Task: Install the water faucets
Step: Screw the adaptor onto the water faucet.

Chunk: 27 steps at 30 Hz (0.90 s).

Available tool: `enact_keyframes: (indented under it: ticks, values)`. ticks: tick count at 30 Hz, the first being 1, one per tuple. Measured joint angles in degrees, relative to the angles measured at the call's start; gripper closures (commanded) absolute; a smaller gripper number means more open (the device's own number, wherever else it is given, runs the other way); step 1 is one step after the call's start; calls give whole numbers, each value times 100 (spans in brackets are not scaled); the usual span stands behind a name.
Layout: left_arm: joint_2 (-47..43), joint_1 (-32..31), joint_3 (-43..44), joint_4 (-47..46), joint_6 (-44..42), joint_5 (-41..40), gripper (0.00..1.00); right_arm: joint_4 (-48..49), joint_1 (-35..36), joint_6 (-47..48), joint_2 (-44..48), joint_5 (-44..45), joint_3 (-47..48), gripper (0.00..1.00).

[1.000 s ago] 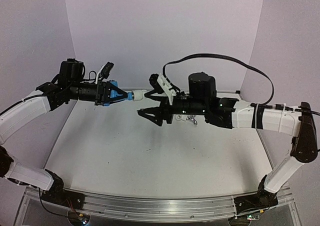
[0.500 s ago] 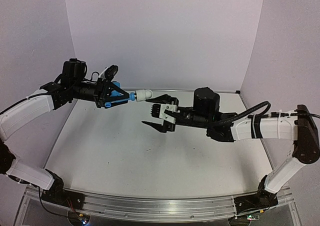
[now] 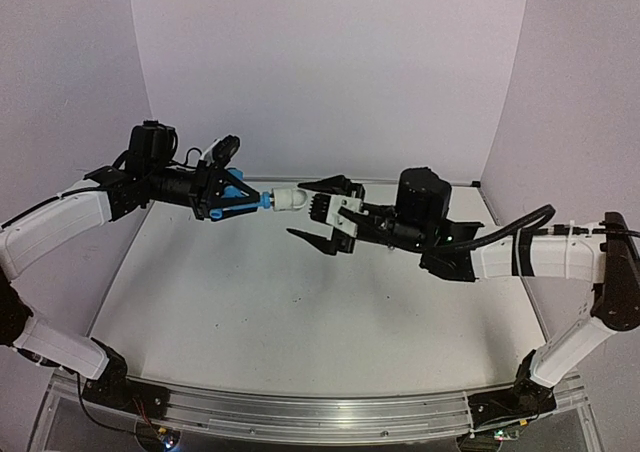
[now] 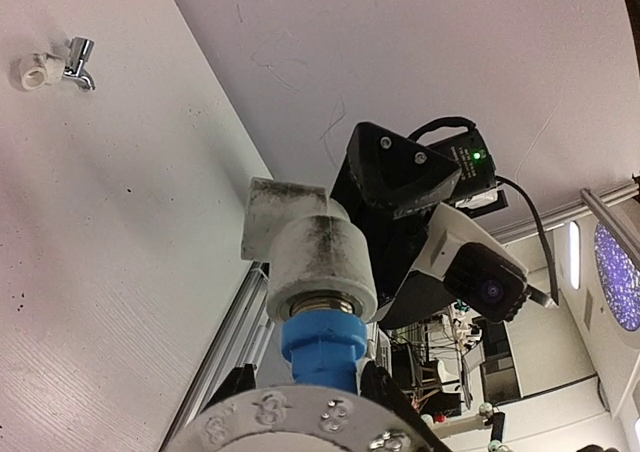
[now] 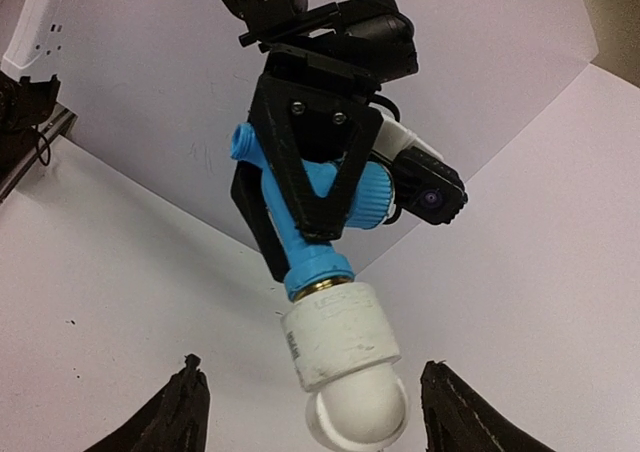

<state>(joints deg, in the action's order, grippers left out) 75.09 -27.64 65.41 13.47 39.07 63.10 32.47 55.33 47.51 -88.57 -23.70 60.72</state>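
Above table (image 3: 250, 302), left claw (image 3: 250, 197) grips blue plastic faucet (image 3: 262, 200) (white cylindrical fitting (image 3: 290, 199) attached).

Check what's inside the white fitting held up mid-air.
The neck of the blue faucet goes into the white fitting; a metal ring shows at the mouth. How deep the neck sits is hidden by the fitting's wall.
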Motion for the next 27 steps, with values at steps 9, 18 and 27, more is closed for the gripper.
enact_keyframes:
  ticks: [9,18,27]
  values:
    - [-13,9,-31,2,-176,196,100,-722,-4,-474,-553,-399,1060,56]
    - [-11,44,-42,4,-503,543,100,-1476,-64,-820,-627,-818,1515,51]
    - [80,36,-3,82,-764,963,100,-1831,-96,-1065,-696,-1209,1590,87]
